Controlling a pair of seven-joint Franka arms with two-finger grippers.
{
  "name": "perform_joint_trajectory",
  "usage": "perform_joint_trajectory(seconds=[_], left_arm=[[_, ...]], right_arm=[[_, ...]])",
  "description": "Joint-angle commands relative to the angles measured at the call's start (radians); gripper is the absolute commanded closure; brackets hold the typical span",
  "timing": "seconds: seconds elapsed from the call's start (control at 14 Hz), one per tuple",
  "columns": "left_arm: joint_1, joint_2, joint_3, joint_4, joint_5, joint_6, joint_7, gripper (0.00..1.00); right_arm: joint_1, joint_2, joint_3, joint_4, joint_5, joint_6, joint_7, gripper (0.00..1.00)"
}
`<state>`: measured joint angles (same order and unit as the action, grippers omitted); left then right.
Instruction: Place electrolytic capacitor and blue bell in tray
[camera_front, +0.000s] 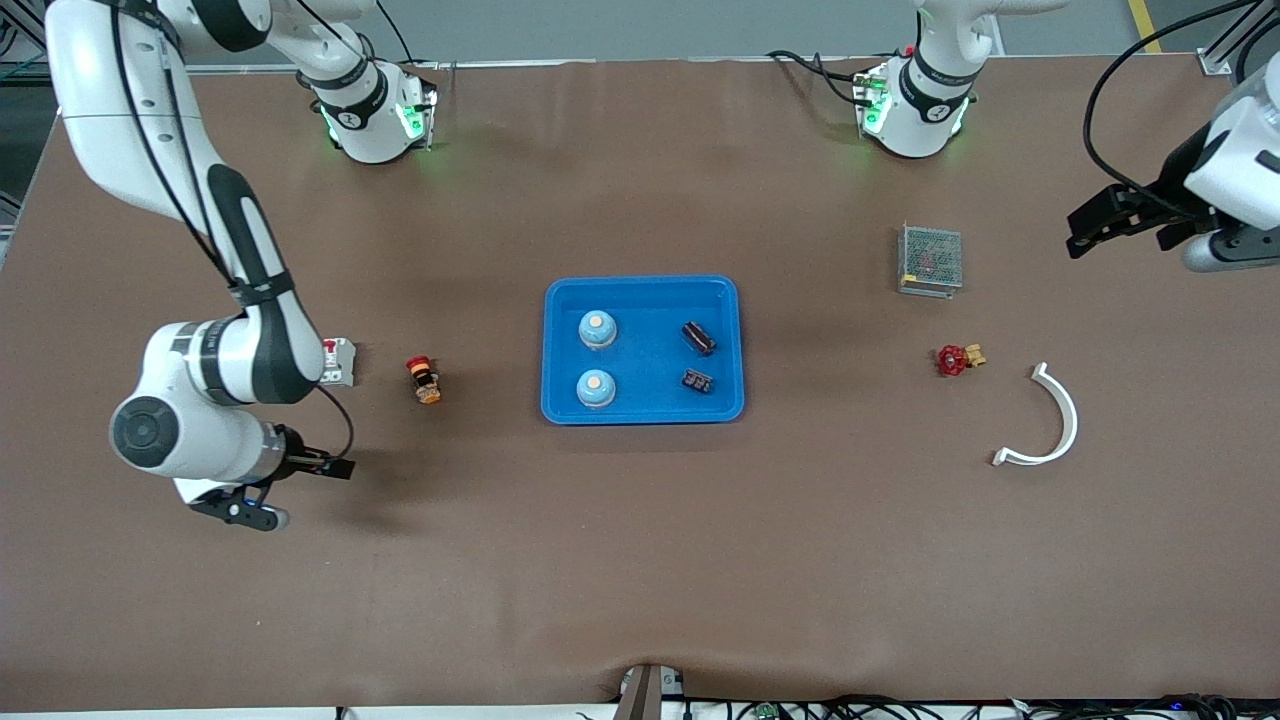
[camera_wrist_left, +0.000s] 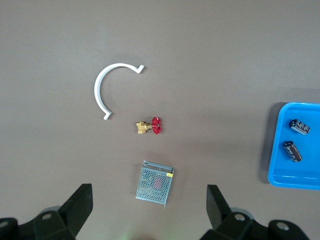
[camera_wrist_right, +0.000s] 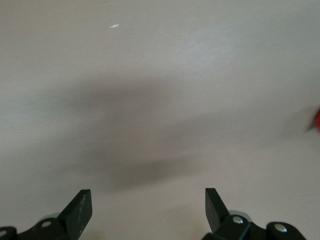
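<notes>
The bright-blue tray (camera_front: 640, 412) lies at the table's middle. Two blue bells (camera_front: 597, 328) (camera_front: 595, 388) stand in it toward the right arm's end. Two dark electrolytic capacitors (camera_front: 698, 337) (camera_front: 697, 380) lie in it toward the left arm's end. The left wrist view shows the tray's corner (camera_wrist_left: 287, 177) and both capacitors (camera_wrist_left: 300, 126) (camera_wrist_left: 292, 151). My left gripper (camera_front: 1195, 250) (camera_wrist_left: 149, 210) hangs open and empty, high over the left arm's end. My right gripper (camera_front: 245, 512) (camera_wrist_right: 147, 210) is open and empty over bare table at the right arm's end.
A grey mesh box (camera_front: 930, 260) (camera_wrist_left: 155, 184), a red-and-brass valve (camera_front: 960, 358) (camera_wrist_left: 149, 126) and a white curved piece (camera_front: 1050, 420) (camera_wrist_left: 107, 87) lie toward the left arm's end. A red-and-orange button (camera_front: 424, 379) and a small white module (camera_front: 338, 360) lie toward the right arm's end.
</notes>
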<state>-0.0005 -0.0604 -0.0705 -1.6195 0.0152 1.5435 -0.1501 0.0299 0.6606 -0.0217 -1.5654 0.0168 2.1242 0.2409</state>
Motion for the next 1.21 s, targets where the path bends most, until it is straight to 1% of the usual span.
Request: perform_joint_trajectory(seconds=[0.0,0.14,0.28,0.43,0.5,0.64,1.14], left_arm=[[0.008,0.017,0.001,0.052,0.0,-0.032,0.021,0.0],[0.01,0.008,0.001,0.047,-0.001,-0.034,0.027,0.0],[0.008,0.002,-0.005,0.038,-0.001,-0.037,0.033,0.0],[0.008,0.002,-0.008,0.036,-0.001,-0.037,0.037,0.0],[0.008,0.001,-0.008,0.035,-0.001,-0.039,0.037,0.0],[0.008,0.001,-0.008,0.033,-0.001,-0.051,0.037,0.0],[0.01,0.002,-0.006,0.027,-0.001,-0.051,0.029,0.0]], right_arm=[[-0.06,-0.01,0.02,-0.012,-0.011,0.014,-0.11,0.0],[-0.111,-0.012,0.022,0.004,-0.011,0.014,-0.222,0.0],[-0.163,-0.013,0.022,0.053,-0.008,0.004,-0.343,0.0],[-0.186,-0.013,0.022,0.099,-0.012,-0.035,-0.359,0.0],[-0.186,-0.012,0.022,0.135,-0.014,-0.07,-0.359,0.0],[-0.188,-0.01,0.02,0.174,-0.03,-0.127,-0.361,0.0],[-0.202,-0.001,0.022,0.211,-0.034,-0.136,-0.362,0.0]])
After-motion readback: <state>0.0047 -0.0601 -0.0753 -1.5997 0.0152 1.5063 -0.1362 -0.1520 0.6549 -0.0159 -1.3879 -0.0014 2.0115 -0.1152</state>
